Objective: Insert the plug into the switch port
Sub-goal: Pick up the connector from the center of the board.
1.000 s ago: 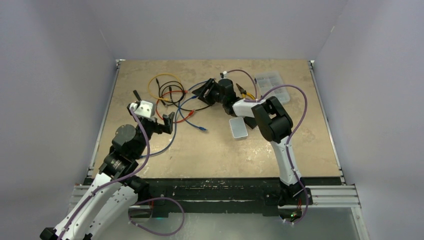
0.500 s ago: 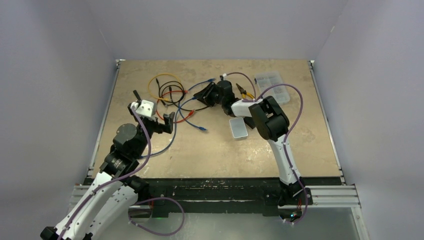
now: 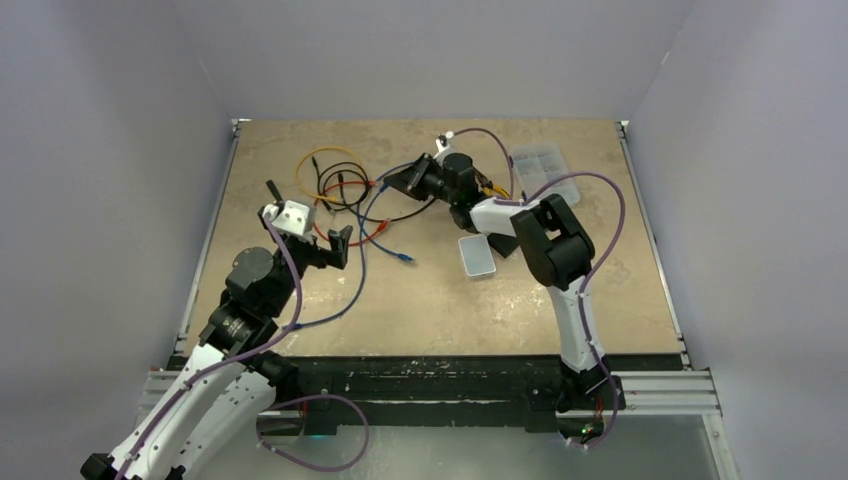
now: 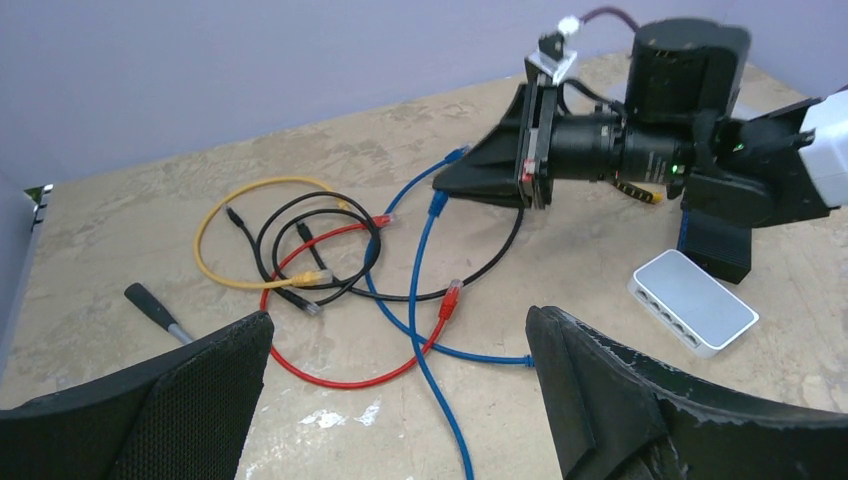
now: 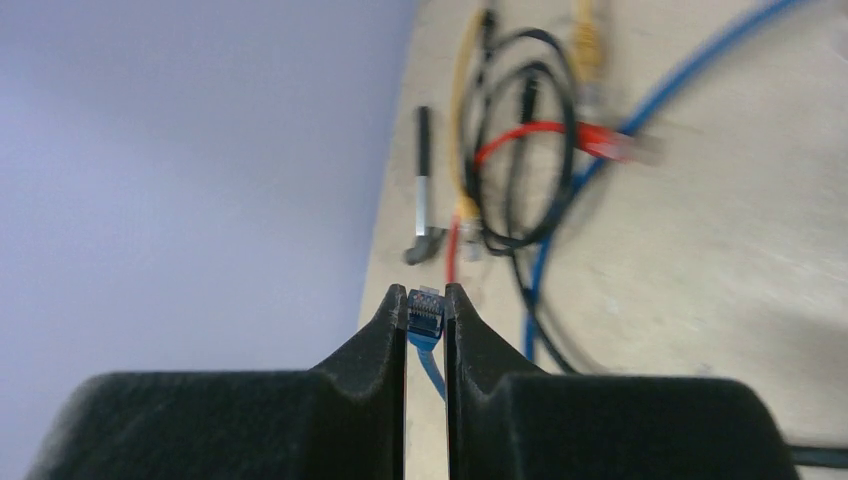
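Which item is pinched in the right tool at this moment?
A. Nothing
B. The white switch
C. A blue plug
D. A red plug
C: the right wrist view shows the right tool closed on a blue plug, with its blue cable trailing down between the fingers.

Blue plug, white switch, red cable, yellow cable, black cable, mottled tan table

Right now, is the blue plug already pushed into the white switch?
No, the blue plug is pinched between the jaws of the right gripper, well apart from the white switch.
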